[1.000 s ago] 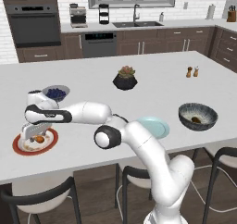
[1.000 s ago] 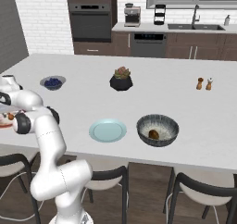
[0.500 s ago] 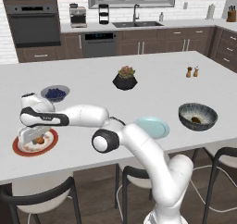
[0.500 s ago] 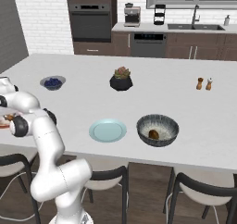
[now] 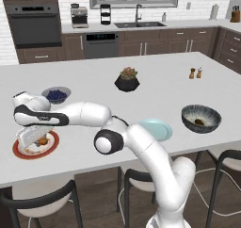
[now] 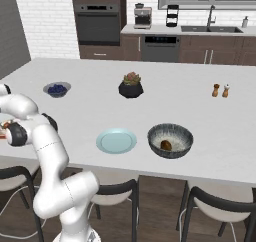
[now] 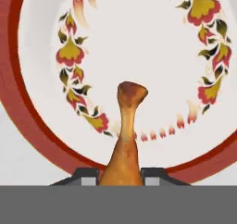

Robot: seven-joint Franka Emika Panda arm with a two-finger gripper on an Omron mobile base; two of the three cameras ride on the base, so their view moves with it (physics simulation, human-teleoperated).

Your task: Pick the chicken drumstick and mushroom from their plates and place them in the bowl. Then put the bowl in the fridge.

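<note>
The chicken drumstick (image 7: 126,140) lies on the white plate with the red rim (image 7: 28,126), its pale end pointing away from the hand. My gripper (image 7: 121,176) is shut on its thick end, with one fingertip (image 7: 85,176) on each side. In the left base view the gripper (image 5: 36,140) is down on that plate (image 5: 19,151) at the counter's near left. The mushroom (image 5: 199,122) sits inside the dark grey bowl (image 5: 188,115) at the right. The pale teal plate (image 5: 156,129) is bare. A tall grey panel (image 6: 9,31) stands far left; whether it is the fridge I cannot tell.
A small bowl of blue berries (image 5: 56,95) stands just behind the red-rimmed plate. A black plant pot (image 5: 127,81) is mid-counter, and salt and pepper shakers (image 5: 195,73) are far right. Stools (image 5: 42,201) line the near edge.
The hand has come down onto the red-rimmed plate. Its jaws have closed from wide open onto the drumstick.
</note>
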